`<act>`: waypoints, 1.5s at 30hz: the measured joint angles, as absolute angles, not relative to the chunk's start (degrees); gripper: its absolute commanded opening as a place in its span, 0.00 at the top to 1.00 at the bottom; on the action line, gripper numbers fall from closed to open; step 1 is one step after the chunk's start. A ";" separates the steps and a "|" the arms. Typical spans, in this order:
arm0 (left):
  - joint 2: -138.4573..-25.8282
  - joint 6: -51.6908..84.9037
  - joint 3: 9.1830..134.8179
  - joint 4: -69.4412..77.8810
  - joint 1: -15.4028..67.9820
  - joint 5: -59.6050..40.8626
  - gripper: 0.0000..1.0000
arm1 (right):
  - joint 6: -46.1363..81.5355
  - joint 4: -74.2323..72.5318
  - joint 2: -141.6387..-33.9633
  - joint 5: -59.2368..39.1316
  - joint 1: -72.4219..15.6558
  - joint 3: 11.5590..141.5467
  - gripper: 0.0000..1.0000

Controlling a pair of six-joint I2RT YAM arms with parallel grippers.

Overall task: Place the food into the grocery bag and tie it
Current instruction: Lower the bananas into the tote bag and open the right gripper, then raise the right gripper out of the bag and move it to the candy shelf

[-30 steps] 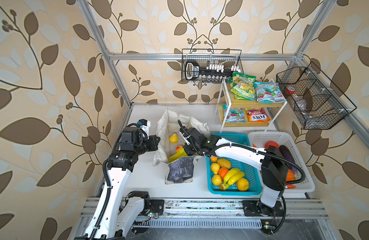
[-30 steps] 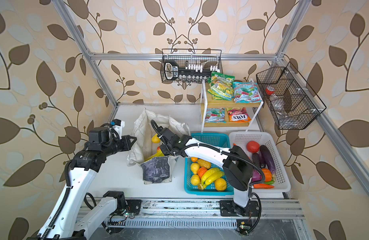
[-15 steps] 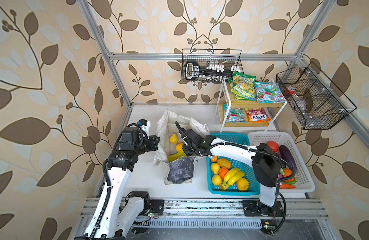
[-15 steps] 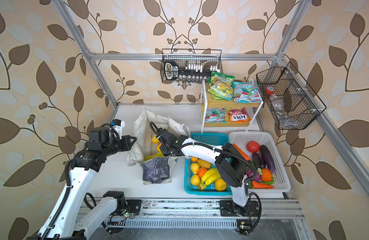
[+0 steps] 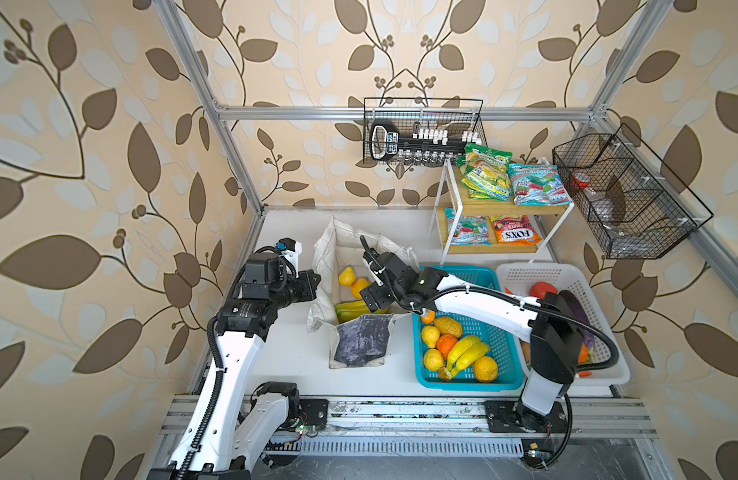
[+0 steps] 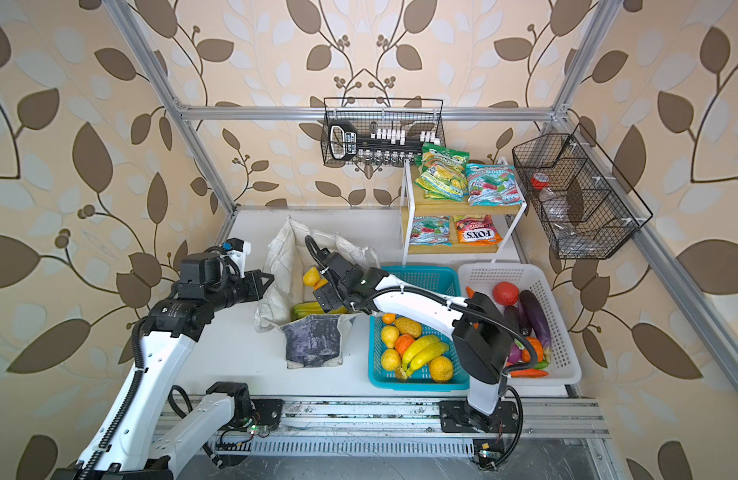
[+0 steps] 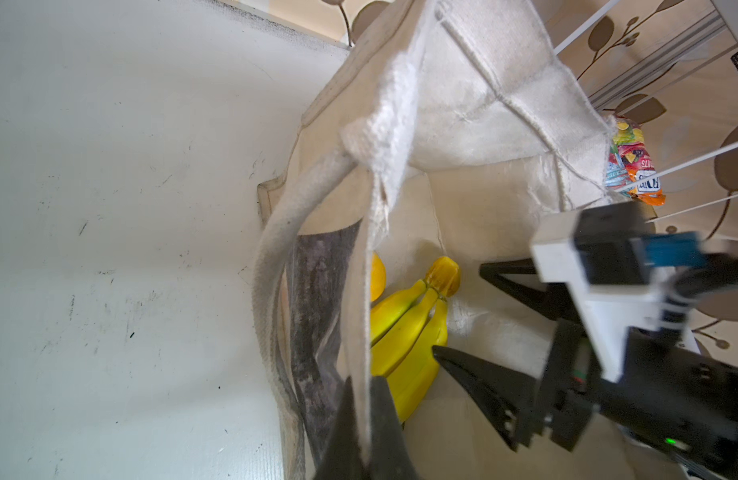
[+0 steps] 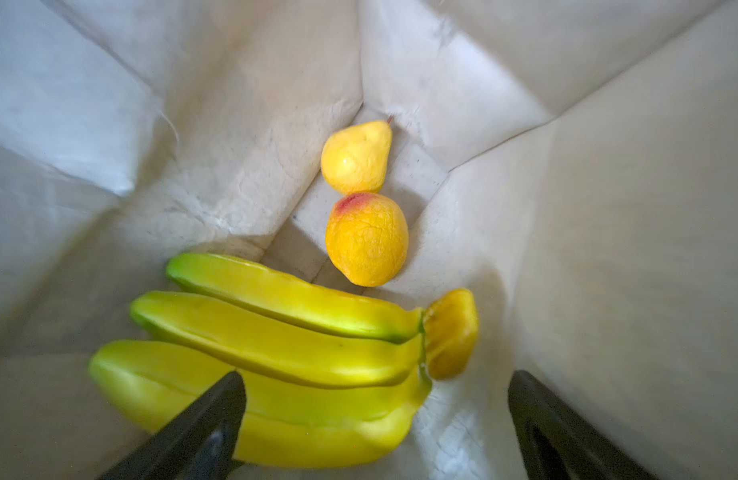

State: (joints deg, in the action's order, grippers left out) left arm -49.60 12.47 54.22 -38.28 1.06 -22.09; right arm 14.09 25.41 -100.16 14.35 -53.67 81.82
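My right gripper (image 8: 377,376) hangs spread and empty inside the grocery bag (image 5: 327,257), centre frame; my left gripper (image 7: 365,419) pinches its rim. The unpacked food (image 5: 462,351) lies lower right in the turquoise basket (image 5: 467,381), nearest my right arm.

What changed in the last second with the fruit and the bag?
The right gripper opened and let go of the banana bunch, which now lies in the grocery bag beside the peach and pear. The left gripper stayed shut on the bag's rim; the banana bunch settled in the bag.
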 measured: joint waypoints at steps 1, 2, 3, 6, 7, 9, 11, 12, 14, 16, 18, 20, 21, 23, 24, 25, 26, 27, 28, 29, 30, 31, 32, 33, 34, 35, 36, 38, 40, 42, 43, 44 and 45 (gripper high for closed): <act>-49.60 12.47 54.22 -38.28 1.06 -22.09 1.00 | 14.11 24.84 -98.59 14.94 -53.67 81.28 0.00; -49.60 12.47 54.22 -38.28 1.06 -22.09 1.00 | 14.09 24.14 -96.42 15.53 -53.67 80.44 0.00; -49.60 12.47 54.22 -38.26 1.06 -22.09 1.00 | 14.09 23.51 -94.24 16.12 -53.67 79.55 0.00; -49.60 12.43 54.22 -38.28 1.06 -22.06 1.00 | 14.04 21.63 -88.42 17.04 -53.60 77.30 0.00; -49.60 12.43 54.22 -38.28 1.06 -22.09 1.00 | 14.00 21.17 -86.96 17.19 -53.56 76.90 0.00; -49.60 12.40 54.22 -38.28 1.06 -22.09 1.00 | 14.04 20.29 -84.14 17.58 -53.30 76.27 0.00; -49.60 12.38 54.22 -38.30 1.06 -22.04 1.00 | 14.63 19.75 -81.87 17.61 -52.47 75.79 0.00; -49.60 12.38 54.22 -38.35 1.06 -21.98 1.00 | 15.20 19.66 -80.60 17.45 -51.57 75.44 0.00; -49.60 12.36 54.22 -38.37 1.06 -21.96 1.00 | 16.32 19.51 -78.22 16.71 -49.21 74.67 0.00; -49.54 12.34 54.22 -38.37 1.06 -21.91 1.00 | 16.67 19.27 -75.55 15.42 -46.78 73.52 0.00; -49.21 12.34 54.22 -38.37 1.06 -21.89 1.00 | 16.45 19.25 -72.47 14.68 -45.10 72.18 0.00; -48.84 12.34 54.22 -38.35 1.06 -21.93 1.00 | 16.21 19.90 -69.67 14.13 -44.29 71.42 0.00; -48.80 12.34 54.22 -38.37 1.06 -21.98 1.00 | 15.94 20.38 -68.40 13.76 -43.81 71.35 0.00; -49.19 12.34 54.22 -38.37 1.06 -22.04 1.00 | 15.20 21.41 -66.26 13.26 -42.26 71.40 0.00; -49.56 12.34 54.22 -38.37 1.06 -22.06 1.00 | 14.85 22.06 -65.14 13.02 -40.93 71.42 0.00; -49.80 12.34 54.22 -38.33 1.06 -22.06 1.00 | 14.55 22.68 -64.18 12.71 -39.35 71.42 0.00; -50.04 12.36 54.22 -38.33 1.06 -22.06 1.00 | 14.20 23.31 -63.16 12.05 -37.21 71.42 0.00; -50.11 12.36 54.22 -38.30 1.06 -22.06 1.00 | 13.93 23.79 -62.04 11.16 -34.39 71.42 0.00; -50.09 12.38 54.22 -38.28 1.06 -22.11 1.00 | 13.85 23.92 -61.25 10.52 -32.03 71.42 0.00; -49.98 12.38 54.22 -38.28 1.06 -22.13 1.00 | 13.85 23.99 -60.40 9.28 -29.12 71.42 0.00; -49.91 12.38 54.22 -38.28 1.06 -22.15 1.00 | 13.93 23.97 -59.64 7.90 -26.33 71.42 0.00; -49.91 12.38 54.22 -38.28 1.06 -22.15 1.00 | 14.04 23.90 -59.07 6.76 -24.10 71.42 0.00; -49.93 12.38 54.22 -38.28 1.06 -22.15 1.00 | 14.11 23.81 -58.52 5.52 -22.02 71.42 0.00; -49.93 12.38 54.22 -38.28 1.06 -22.15 1.00 | 14.11 23.73 -58.08 4.40 -20.29 71.42 0.00; -49.93 12.38 54.22 -38.28 1.06 -22.15 1.00 | 14.09 23.75 -57.71 3.53 -19.11 71.42 0.00; -49.93 12.38 54.22 -38.28 1.06 -22.17 1.00 | 14.04 23.83 -57.39 2.68 -18.04 71.48 0.00; -49.93 12.38 54.22 -38.28 1.06 -22.17 1.00 | 13.89 23.97 -57.14 2.02 -17.08 71.72 0.00; -49.93 12.38 54.22 -38.30 1.06 -22.15 1.00 | 13.80 24.05 -56.80 1.08 -15.31 72.31 0.00; -49.93 12.38 54.22 -38.30 1.06 -22.09 1.00 | 13.89 23.86 -56.16 0.38 -13.06 72.55 0.00; -49.93 12.36 54.22 -38.30 1.06 -22.06 1.00 | 14.39 23.79 -55.55 -0.25 -10.13 72.79 0.00; -49.93 12.36 54.22 -38.30 1.06 -22.06 1.00 | 14.66 23.81 -55.53 -0.56 -8.80 73.19 0.00; -49.93 12.36 54.22 -38.30 1.06 -22.04 1.00 | 15.00 23.75 -55.75 -0.99 -7.46 73.76 0.00; -49.93 12.36 54.22 -38.30 1.06 -22.04 1.00 | 15.31 23.79 -56.25 -1.45 -6.26 74.63 0.00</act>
State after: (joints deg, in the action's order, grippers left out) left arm -49.93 12.36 54.22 -38.30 1.06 -22.04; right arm 15.31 23.79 -56.25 -1.45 -6.26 74.63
